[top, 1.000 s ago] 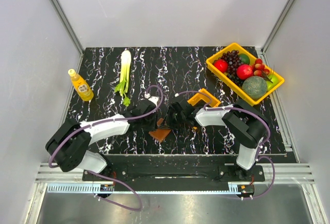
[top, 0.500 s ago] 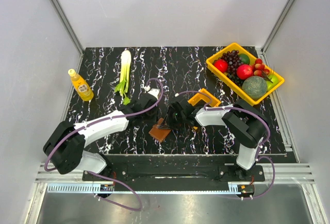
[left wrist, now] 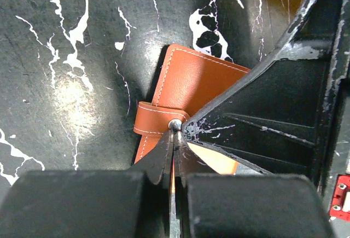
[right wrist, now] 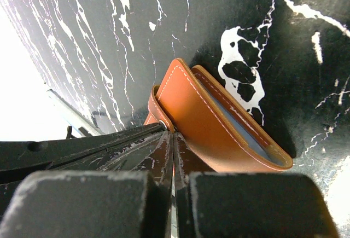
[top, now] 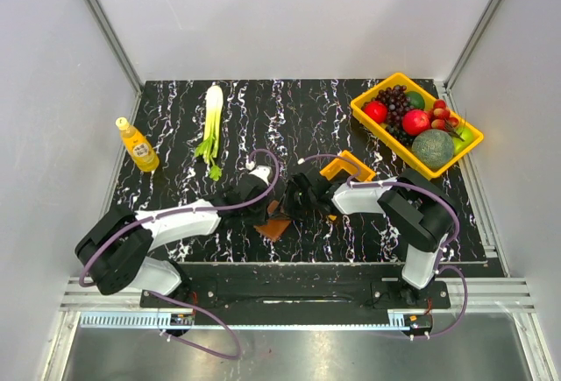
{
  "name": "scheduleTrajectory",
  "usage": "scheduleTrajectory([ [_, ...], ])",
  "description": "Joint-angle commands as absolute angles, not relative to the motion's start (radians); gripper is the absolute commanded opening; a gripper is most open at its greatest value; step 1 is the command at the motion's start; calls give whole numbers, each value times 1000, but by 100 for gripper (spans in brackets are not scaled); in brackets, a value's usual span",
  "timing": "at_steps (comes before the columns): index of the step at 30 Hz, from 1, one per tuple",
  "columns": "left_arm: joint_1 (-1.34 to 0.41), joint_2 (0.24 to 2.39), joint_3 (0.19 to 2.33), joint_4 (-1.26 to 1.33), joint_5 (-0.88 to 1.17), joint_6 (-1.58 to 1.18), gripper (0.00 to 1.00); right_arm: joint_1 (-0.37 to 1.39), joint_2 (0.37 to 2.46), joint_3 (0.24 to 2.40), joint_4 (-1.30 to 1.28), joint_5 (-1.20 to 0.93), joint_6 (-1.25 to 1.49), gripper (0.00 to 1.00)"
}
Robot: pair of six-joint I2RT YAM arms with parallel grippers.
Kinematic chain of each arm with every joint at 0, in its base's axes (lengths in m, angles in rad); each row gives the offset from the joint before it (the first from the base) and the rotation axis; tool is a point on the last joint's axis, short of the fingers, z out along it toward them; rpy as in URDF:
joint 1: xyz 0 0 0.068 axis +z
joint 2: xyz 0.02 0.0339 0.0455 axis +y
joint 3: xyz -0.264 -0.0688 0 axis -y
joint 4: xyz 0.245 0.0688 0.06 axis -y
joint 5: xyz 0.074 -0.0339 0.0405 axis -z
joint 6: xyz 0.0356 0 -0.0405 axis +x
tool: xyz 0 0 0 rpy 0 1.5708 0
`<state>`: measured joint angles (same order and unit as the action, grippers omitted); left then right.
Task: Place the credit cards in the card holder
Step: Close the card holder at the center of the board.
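The brown card holder (top: 275,229) lies on the black marble table near the front edge, between my two grippers. In the left wrist view it (left wrist: 191,79) lies folded, with its strap and metal snap (left wrist: 174,123) at my fingertips. My left gripper (left wrist: 174,133) is shut, its tip touching the snap; in the top view it (top: 266,212) is at the holder's left. My right gripper (right wrist: 173,135) is also shut and its tip rests on the same strap. A pale blue credit card edge (right wrist: 240,134) shows inside the fold. No other card is visible.
A small orange bin (top: 348,169) stands just behind the right gripper. A yellow tray (top: 383,138) of fruit is at the back right. A leek (top: 211,118) and a yellow bottle (top: 138,144) are at the back left.
My left gripper pulled back from the holder half a second ago and has now returned to its left side. The right gripper and the holder have hardly moved.
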<state>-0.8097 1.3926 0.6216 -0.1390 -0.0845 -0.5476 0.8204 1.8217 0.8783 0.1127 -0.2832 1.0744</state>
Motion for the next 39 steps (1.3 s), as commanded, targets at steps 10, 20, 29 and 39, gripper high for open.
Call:
scheduleTrajectory([
  [10,-753,1362,844,-298,-157,-453,0,810,1890,822,-87,-163,1035,0],
  [20,-830,1491,601,-103,32,-584,0,810,1891,822,-87,-163,1035,0],
  [29,-876,1478,631,-177,-80,-601,0,808,1891,821,-90,-164,1032,0],
  [39,-880,1405,603,-198,-110,-589,0,808,1948,965,-400,76,899,0],
])
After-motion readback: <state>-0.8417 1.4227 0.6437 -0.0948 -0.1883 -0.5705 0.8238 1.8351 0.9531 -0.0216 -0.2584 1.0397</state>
